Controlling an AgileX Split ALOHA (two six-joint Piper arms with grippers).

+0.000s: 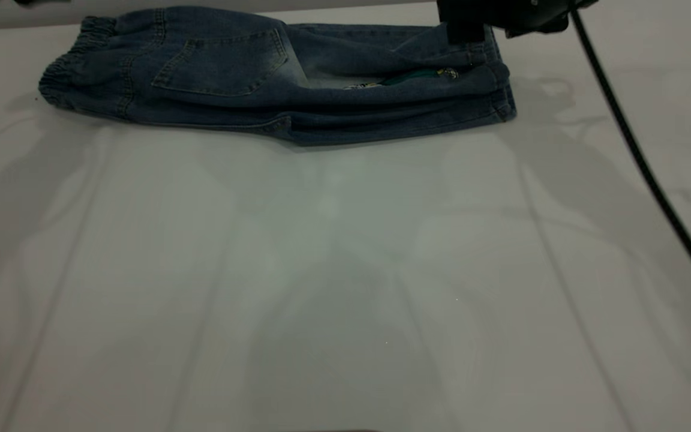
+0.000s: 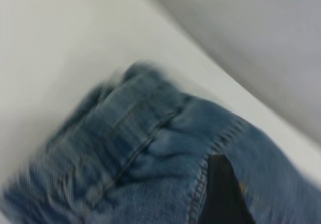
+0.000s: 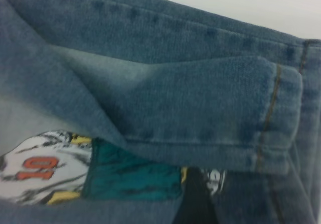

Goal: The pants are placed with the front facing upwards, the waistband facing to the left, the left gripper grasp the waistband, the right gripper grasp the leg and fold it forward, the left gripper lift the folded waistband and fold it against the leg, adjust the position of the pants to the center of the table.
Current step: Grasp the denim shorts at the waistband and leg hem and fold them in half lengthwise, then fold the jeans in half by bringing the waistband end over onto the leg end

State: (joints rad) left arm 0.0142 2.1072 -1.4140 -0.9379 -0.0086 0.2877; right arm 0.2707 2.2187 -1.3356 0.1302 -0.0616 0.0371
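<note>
Black blocky right gripper (image 1: 504, 18); thick black cable (image 1: 639, 156) trailing.

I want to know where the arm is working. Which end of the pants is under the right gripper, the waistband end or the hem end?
The hem end: flat and stitched, directly below the right gripper. The ruffled waistband lies at the opposite end.

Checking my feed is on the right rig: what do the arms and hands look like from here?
Little shows. In the exterior view the right hand is a black blocky housing at the top edge, above the pants, trailing a thick black cable across the white table. Only dark tips of the left hand show at the top left corner.
</note>
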